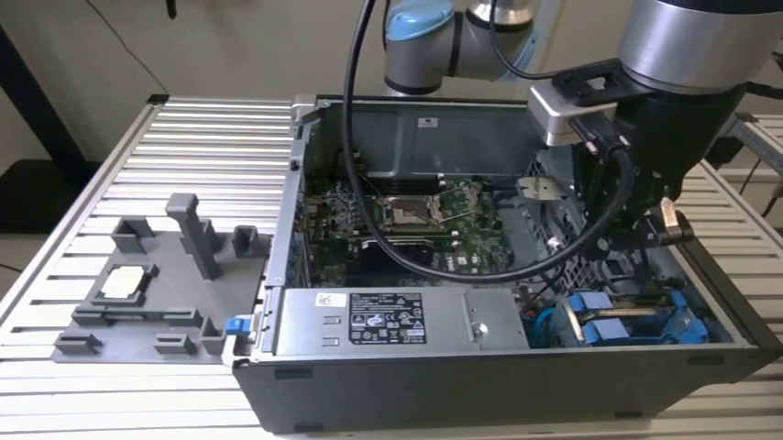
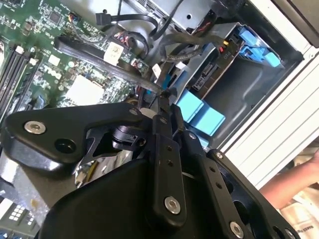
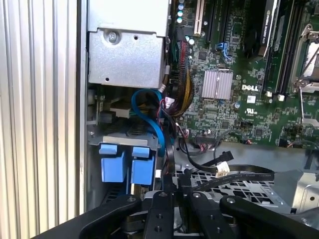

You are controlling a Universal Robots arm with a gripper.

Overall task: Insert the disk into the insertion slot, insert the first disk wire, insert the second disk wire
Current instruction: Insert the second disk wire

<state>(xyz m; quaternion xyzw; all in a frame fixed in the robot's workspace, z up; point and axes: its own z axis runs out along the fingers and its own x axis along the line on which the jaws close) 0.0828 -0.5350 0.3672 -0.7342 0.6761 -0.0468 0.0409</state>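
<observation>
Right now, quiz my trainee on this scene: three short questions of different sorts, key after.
1. True or false: the gripper hangs outside the case.
2. The disk tabs are: A red, B blue, C green.
3. What lies on the table at the exterior view's left of the case?

Key: 1 false, it is inside. 2 B. 3 the grey fixture.

Black computer case (image 1: 490,394), green motherboard (image 1: 416,229), bright blue tabs (image 1: 612,325) at the insertion slot (image 1: 636,316), ribbed silver counter (image 1: 208,156).
</observation>
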